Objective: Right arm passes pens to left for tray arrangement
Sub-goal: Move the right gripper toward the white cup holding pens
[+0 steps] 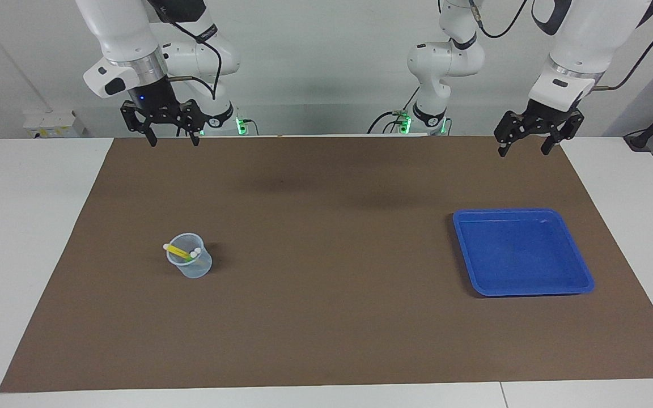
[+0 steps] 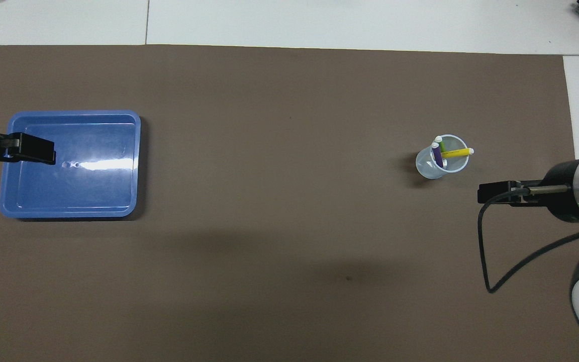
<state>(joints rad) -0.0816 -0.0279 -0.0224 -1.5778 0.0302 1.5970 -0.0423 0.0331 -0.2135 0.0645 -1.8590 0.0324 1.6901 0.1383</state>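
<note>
On the table's brown mat (image 1: 326,317), toward the left arm's end, lies the blue tray (image 1: 580,267). Toward the right arm's end stands a clear cup (image 1: 193,268) holding the pens (image 2: 445,152). Over the mat's robot-side corners hang the right gripper (image 1: 171,139) and the left gripper (image 1: 524,148), both with jaws apart and empty.

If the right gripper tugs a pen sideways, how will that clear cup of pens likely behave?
The clear plastic cup looks thin and light, so it probably slides or tips easily. The yellow pen leans across the rim, likely levering it over. A straight upward pull seems safer.
</note>
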